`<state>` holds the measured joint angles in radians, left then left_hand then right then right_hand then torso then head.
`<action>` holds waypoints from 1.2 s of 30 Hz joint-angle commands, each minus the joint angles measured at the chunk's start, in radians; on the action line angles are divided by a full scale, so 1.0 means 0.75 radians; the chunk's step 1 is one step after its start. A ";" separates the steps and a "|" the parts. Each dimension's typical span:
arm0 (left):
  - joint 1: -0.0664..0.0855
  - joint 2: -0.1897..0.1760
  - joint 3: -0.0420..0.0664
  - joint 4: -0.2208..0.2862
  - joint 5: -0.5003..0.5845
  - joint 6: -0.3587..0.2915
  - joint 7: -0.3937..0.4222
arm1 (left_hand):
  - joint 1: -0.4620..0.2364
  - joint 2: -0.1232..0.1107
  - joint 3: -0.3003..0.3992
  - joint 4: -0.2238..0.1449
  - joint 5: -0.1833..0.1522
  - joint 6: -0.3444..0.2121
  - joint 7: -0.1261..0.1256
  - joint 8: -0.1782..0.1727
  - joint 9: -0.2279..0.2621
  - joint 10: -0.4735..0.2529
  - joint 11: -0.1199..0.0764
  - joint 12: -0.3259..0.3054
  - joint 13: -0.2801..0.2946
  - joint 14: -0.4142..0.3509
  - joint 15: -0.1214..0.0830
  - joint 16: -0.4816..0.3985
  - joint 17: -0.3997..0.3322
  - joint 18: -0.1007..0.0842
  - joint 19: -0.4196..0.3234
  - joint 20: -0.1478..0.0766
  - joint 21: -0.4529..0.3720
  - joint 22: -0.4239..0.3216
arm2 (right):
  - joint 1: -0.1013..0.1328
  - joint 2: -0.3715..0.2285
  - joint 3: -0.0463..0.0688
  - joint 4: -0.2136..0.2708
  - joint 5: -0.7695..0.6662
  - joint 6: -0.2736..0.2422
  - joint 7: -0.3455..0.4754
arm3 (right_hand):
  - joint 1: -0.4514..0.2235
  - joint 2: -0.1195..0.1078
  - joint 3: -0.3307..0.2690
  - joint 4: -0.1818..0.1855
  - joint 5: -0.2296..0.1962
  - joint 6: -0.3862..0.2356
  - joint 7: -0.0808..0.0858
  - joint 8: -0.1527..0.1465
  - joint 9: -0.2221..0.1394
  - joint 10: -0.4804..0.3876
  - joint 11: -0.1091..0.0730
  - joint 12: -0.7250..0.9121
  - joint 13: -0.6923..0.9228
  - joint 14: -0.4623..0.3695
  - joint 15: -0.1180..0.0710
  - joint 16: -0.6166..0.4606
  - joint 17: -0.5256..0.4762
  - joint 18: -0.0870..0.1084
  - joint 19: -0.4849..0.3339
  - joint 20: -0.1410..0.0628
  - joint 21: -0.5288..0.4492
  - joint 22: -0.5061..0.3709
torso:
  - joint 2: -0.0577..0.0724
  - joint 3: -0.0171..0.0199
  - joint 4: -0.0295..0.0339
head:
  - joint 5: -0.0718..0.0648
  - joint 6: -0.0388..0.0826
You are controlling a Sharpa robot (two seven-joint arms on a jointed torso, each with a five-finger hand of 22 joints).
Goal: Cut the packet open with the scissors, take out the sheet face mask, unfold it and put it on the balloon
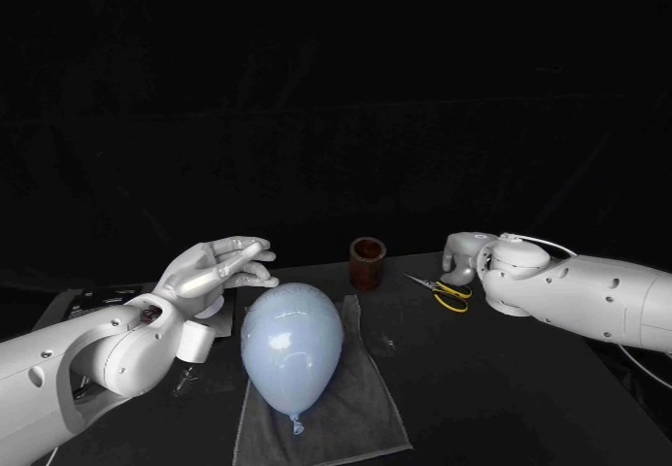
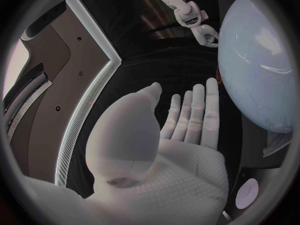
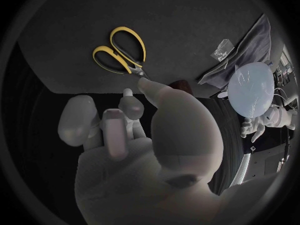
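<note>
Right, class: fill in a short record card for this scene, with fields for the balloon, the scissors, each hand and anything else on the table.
balloon: pale blue, lying on a grey cloth, knot toward the robot
scissors: yellow-handled, flat on the black table, not yet picked up
left hand: raised beside the balloon, palm open, holding nothing
right hand: next to the scissors, not gripping them
other: brown cylinder upright beyond the balloon; small clear scrap beside the cloth, too small to identify
</note>
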<state>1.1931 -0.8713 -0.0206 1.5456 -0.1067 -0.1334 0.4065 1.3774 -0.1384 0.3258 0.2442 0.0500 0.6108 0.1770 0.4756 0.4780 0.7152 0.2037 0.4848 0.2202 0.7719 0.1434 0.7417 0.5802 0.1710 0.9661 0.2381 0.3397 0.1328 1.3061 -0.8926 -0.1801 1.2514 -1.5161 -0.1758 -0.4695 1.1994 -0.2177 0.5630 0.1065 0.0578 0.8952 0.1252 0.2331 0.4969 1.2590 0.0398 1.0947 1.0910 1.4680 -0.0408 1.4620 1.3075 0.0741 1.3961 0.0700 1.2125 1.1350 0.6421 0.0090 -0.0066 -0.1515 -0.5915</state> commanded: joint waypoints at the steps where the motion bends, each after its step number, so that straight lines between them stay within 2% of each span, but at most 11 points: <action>1: 0.004 -0.001 0.001 0.001 -0.009 0.027 0.018 | 0.013 0.002 0.000 -0.011 -0.001 0.011 0.107 -0.009 -0.001 0.009 -0.003 -0.004 -0.001 -0.008 0.003 -0.004 -0.002 0.014 0.000 0.002 0.008 -0.002 | -0.038 -0.004 0.001 -0.038 0.062 -0.048 0.068 | 0.014 -0.007 -0.002 -0.007 -0.008 -0.032 0.005 -0.025 -0.011 -0.014 0.006 -0.008 -0.001 0.062 0.013 -0.007 0.031 0.028 -0.011 0.005 -0.014 -0.005 | 0.000 -0.0009 0.0004 | -0.008 -0.004; 4: 0.004 -0.001 0.001 0.001 -0.010 0.028 0.017 | 0.013 0.002 0.000 -0.011 -0.001 0.011 0.107 -0.009 -0.001 0.009 -0.003 -0.004 -0.001 -0.008 0.003 -0.004 -0.002 0.014 0.000 0.002 0.008 -0.002 | -0.072 -0.003 0.002 -0.076 0.089 -0.076 0.085 | 0.015 -0.016 -0.014 -0.003 -0.010 -0.058 0.014 -0.049 -0.022 -0.021 0.013 -0.010 -0.003 0.064 0.019 -0.005 0.036 0.028 -0.012 0.009 -0.020 -0.010 | 0.001 0.0008 -0.0009 | -0.016 -0.009; 6: 0.004 -0.001 0.001 0.001 -0.010 0.029 0.017 | 0.013 0.002 0.000 -0.011 -0.001 0.011 0.107 -0.009 -0.001 0.009 -0.003 -0.004 -0.001 -0.008 0.003 -0.004 -0.002 0.014 0.000 0.002 0.008 -0.002 | -0.094 -0.002 0.002 -0.107 0.105 -0.105 0.099 | 0.023 -0.021 -0.039 0.002 -0.010 -0.094 0.029 -0.079 -0.038 -0.029 0.026 -0.008 -0.001 0.066 0.029 -0.004 0.040 0.030 -0.014 0.016 -0.030 -0.017 | 0.000 0.0006 0.0002 | -0.019 -0.013; 10: 0.004 -0.002 0.001 0.001 -0.015 0.030 0.017 | 0.013 0.002 0.000 -0.011 -0.001 0.011 0.107 -0.009 -0.001 0.009 -0.003 -0.004 -0.001 -0.008 0.003 -0.004 -0.002 0.014 0.000 0.002 0.008 -0.002 | -0.119 0.005 0.002 -0.161 0.136 -0.145 0.123 | 0.042 -0.017 -0.080 0.013 -0.010 -0.111 0.040 -0.099 -0.051 -0.039 0.036 -0.004 0.001 0.066 0.038 -0.004 0.043 0.031 -0.013 0.025 -0.037 -0.020 | 0.002 0.0022 0.0016 | -0.022 -0.021; 12: 0.004 -0.003 0.001 0.001 -0.017 0.030 0.017 | 0.014 0.002 0.000 -0.012 -0.001 0.012 0.107 -0.009 -0.002 0.011 -0.003 -0.005 -0.003 -0.009 0.003 -0.005 -0.003 0.014 -0.001 0.002 0.007 -0.002 | -0.126 0.010 0.002 -0.183 0.148 -0.157 0.133 | 0.054 -0.013 -0.105 0.021 -0.010 -0.114 0.045 -0.106 -0.057 -0.045 0.041 -0.004 -0.001 0.067 0.043 -0.003 0.046 0.031 -0.013 0.028 -0.039 -0.020 | 0.001 0.0001 0.0020 | -0.023 -0.024; 17: 0.004 -0.004 0.001 0.001 -0.019 0.031 0.017 | 0.014 0.002 0.000 -0.012 -0.001 0.012 0.107 -0.009 -0.002 0.011 -0.003 -0.005 -0.003 -0.009 0.003 -0.005 -0.003 0.014 -0.001 0.002 0.007 -0.002 | -0.134 0.018 0.002 -0.202 0.166 -0.169 0.148 | 0.067 -0.008 -0.134 0.032 -0.010 -0.110 0.048 -0.111 -0.062 -0.047 0.043 0.003 0.003 0.067 0.045 -0.002 0.049 0.031 -0.011 0.032 -0.040 -0.018 | 0.002 -0.0002 0.0015 | -0.023 -0.035; 20: 0.004 -0.005 0.001 0.000 -0.019 0.031 0.016 | 0.014 0.002 0.000 -0.012 -0.001 0.012 0.107 -0.009 -0.002 0.011 -0.003 -0.005 -0.003 -0.009 0.003 -0.005 -0.003 0.014 -0.001 0.002 0.007 -0.002 | -0.137 0.022 0.002 -0.203 0.174 -0.170 0.156 | 0.073 -0.003 -0.144 0.038 -0.009 -0.104 0.047 -0.111 -0.063 -0.041 0.043 0.013 0.012 0.068 0.046 -0.001 0.051 0.031 -0.010 0.033 -0.039 -0.016 | 0.004 0.0026 0.0001 | -0.023 -0.038; 24: 0.004 -0.004 0.001 -0.001 -0.019 0.031 0.016 | 0.014 0.002 0.000 -0.012 -0.001 0.012 0.107 -0.009 -0.002 0.011 -0.003 -0.005 -0.003 -0.009 0.003 -0.005 -0.003 0.014 -0.001 0.002 0.007 -0.002 | -0.138 0.030 0.002 -0.216 0.201 -0.158 0.172 | 0.085 0.012 -0.147 0.048 -0.008 -0.082 0.042 -0.104 -0.064 -0.034 0.039 0.027 0.021 0.069 0.043 0.000 0.056 0.030 -0.006 0.033 -0.035 -0.009 | 0.003 0.0009 0.0028 | -0.026 -0.041; 27: 0.004 -0.005 0.001 -0.002 -0.019 0.031 0.015 | 0.014 0.002 0.000 -0.012 -0.001 0.012 0.107 -0.009 -0.002 0.011 -0.003 -0.005 -0.003 -0.009 0.003 -0.005 -0.003 0.014 -0.001 0.002 0.007 -0.002 | -0.139 0.033 0.002 -0.223 0.218 -0.145 0.186 | 0.091 0.023 -0.140 0.053 -0.007 -0.055 0.034 -0.095 -0.064 -0.025 0.033 0.041 0.032 0.069 0.039 0.000 0.056 0.030 -0.004 0.030 -0.034 -0.005 | 0.004 0.0019 0.0037 | -0.024 -0.046; 32: 0.004 -0.005 0.001 -0.003 -0.019 0.031 0.015 | 0.014 0.002 0.000 -0.012 -0.001 0.012 0.107 -0.009 -0.002 0.011 -0.003 -0.005 -0.003 -0.009 0.003 -0.005 -0.003 0.014 -0.001 0.002 0.007 -0.002 | -0.146 0.042 0.002 -0.234 0.245 -0.092 0.211 | 0.091 0.037 -0.123 0.062 -0.006 -0.013 0.019 -0.083 -0.067 -0.008 0.020 0.062 0.050 0.069 0.028 0.000 0.059 0.030 0.000 0.023 -0.030 0.002 | 0.003 0.0018 0.0003 | -0.022 -0.049; 36: 0.004 -0.004 0.001 -0.003 -0.019 0.032 0.014 | 0.014 0.002 0.000 -0.012 -0.001 0.012 0.107 -0.009 -0.002 0.011 -0.003 -0.005 -0.003 -0.009 0.003 -0.005 -0.003 0.014 -0.001 0.002 0.007 -0.002 | -0.155 0.053 0.002 -0.245 0.261 -0.047 0.224 | 0.085 0.046 -0.112 0.069 -0.005 0.014 0.014 -0.075 -0.069 -0.003 0.015 0.067 0.053 0.070 0.023 0.000 0.060 0.030 -0.001 0.018 -0.034 0.000 | 0.003 0.0022 0.0015 | -0.023 -0.053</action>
<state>1.1931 -0.8757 -0.0209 1.5427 -0.1149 -0.1326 0.4062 1.3774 -0.1384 0.3286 0.2413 0.0500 0.6143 0.1735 0.4719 0.4777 0.7187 0.2001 0.4847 0.2190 0.7719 0.1434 0.7417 0.5785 0.1690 0.9661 0.2382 0.3396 0.1328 1.1988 -0.8585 -0.1743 1.0662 -1.3497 -0.2720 -0.3301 1.2640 -0.1899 0.4761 0.1576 0.0523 0.8975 0.1321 0.1728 0.4442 1.2488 0.0500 1.1405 1.1299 1.4670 -0.0178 1.4583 1.3074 0.0843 1.3932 0.0878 1.1867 1.1349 0.6448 0.0104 -0.0054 -0.1683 -0.6296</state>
